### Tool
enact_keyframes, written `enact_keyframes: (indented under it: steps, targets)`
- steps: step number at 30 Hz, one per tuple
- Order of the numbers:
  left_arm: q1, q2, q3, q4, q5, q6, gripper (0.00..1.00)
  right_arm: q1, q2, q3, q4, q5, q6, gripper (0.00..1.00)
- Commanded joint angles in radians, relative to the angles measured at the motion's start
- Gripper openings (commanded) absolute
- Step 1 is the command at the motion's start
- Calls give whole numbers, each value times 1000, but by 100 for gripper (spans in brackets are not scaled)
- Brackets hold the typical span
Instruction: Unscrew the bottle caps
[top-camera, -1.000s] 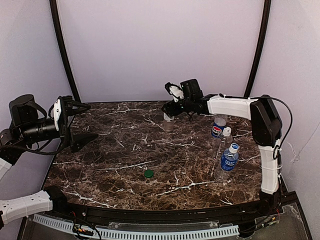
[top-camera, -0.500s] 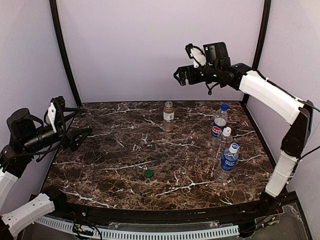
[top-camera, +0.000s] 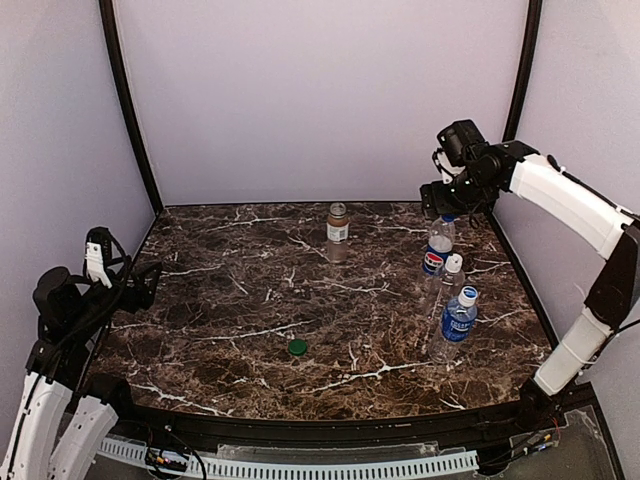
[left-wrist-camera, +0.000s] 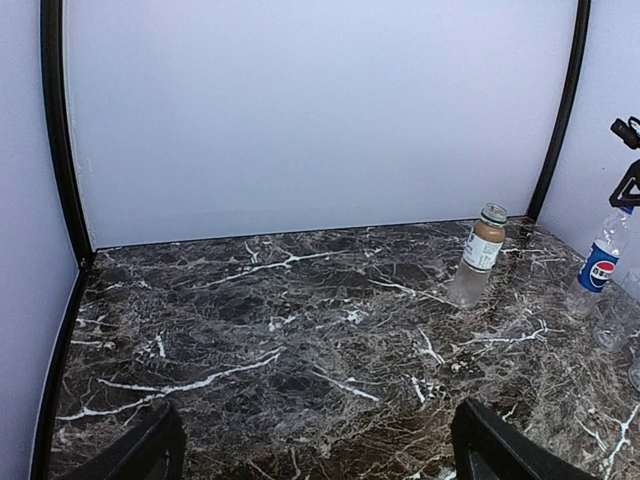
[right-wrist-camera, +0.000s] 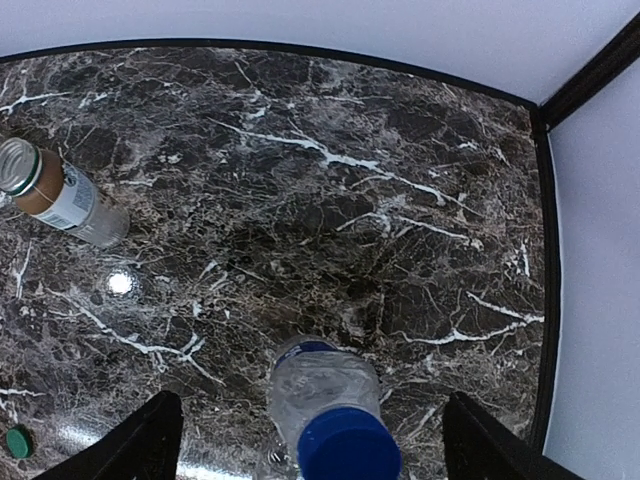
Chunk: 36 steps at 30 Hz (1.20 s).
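The brown-filled bottle (top-camera: 338, 232) stands capless at the back centre; it also shows in the right wrist view (right-wrist-camera: 60, 195) and the left wrist view (left-wrist-camera: 478, 255). Its green cap (top-camera: 297, 347) lies on the table at the front. The Pepsi bottle (top-camera: 434, 257) stands at the right, its dark blue cap (right-wrist-camera: 348, 445) on. My right gripper (top-camera: 442, 200) hovers open just above it, fingers either side in the wrist view (right-wrist-camera: 310, 410). The plain clear bottle's white cap (top-camera: 454, 263) and the blue-label bottle (top-camera: 458, 322) with its white cap (top-camera: 468, 296) stand nearer. My left gripper (top-camera: 140, 285) is open and empty at the left edge (left-wrist-camera: 315, 445).
Dark marble table (top-camera: 250, 300) enclosed by pale walls and black corner posts (top-camera: 125, 110). The three capped bottles cluster close together on the right side. The Pepsi bottle also shows at the right edge of the left wrist view (left-wrist-camera: 600, 265).
My right gripper has left the brown bottle, swung high, then come right and down over the Pepsi bottle. My left arm has drawn back down and left.
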Motion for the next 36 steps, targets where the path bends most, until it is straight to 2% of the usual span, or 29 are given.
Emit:
enact_keyframes:
  steps: [1, 9, 17, 23, 24, 29, 31, 34, 36]
  targets:
    - [31, -40, -62, 47, 11, -20, 93, -33, -25, -20, -8, -42, 16, 84]
    - [44, -74, -91, 52, 55, 37, 93, -58, -5, -35, 7, -47, 17, 58]
    - [44, -71, -89, 57, 67, 31, 92, -59, -8, -68, -6, -16, 23, 44]
    - [44, -69, -84, 56, 65, 29, 92, -58, -13, -47, -6, 12, 1, 3]
    - [44, -68, -82, 57, 66, 28, 92, -58, -16, -37, -7, 17, -7, 0]
    - [44, -64, -61, 58, 103, 52, 92, -39, -42, 76, -34, 129, -35, 0]
    - [44, -58, -37, 59, 136, 82, 92, 2, -72, 125, 7, 198, -52, 0]
    - [44, -30, 33, 41, 206, 185, 92, 146, -134, 137, 181, 305, -177, 0]
    - [44, -2, 88, 10, 253, 256, 93, 285, -170, 103, 376, 367, -332, 0]
